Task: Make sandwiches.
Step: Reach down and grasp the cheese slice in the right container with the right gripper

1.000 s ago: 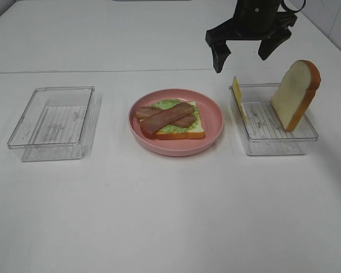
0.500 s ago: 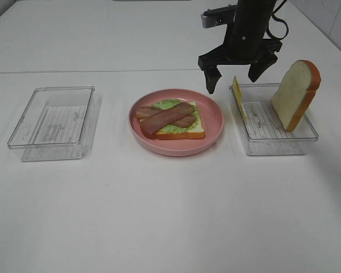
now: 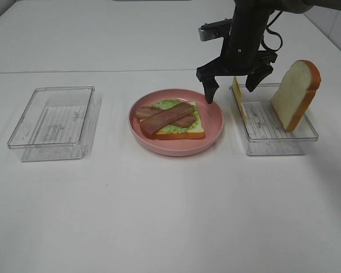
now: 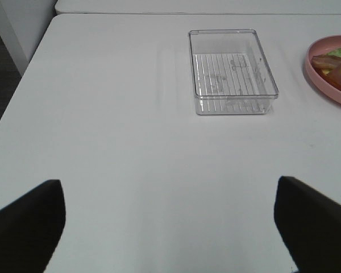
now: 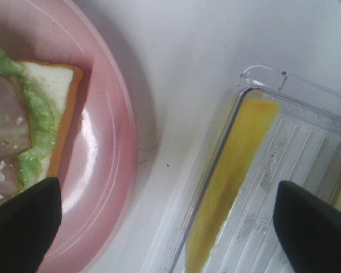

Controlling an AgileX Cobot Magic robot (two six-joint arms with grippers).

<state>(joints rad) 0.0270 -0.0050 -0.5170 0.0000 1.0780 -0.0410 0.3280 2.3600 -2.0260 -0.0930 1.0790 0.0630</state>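
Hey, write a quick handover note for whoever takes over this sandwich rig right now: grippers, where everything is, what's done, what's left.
Left gripper: open, empty, above the table.
Right gripper: open, empty, hovering above the cheese slice, which stands against the right tray wall nearest the plate.
Done: bread slice, lettuce and bacon strips stacked on the pink plate.
Left: add cheese, then the second bread slice leaning in that tray.

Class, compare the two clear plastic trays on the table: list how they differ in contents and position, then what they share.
Contents: the left tray holds nothing; the right tray holds a cheese slice leaning on one wall and a bread slice standing tilted. Position: the left tray sits left of the pink plate; the right tray sits right of it. Both are clear, rectangular, with ridged floors.
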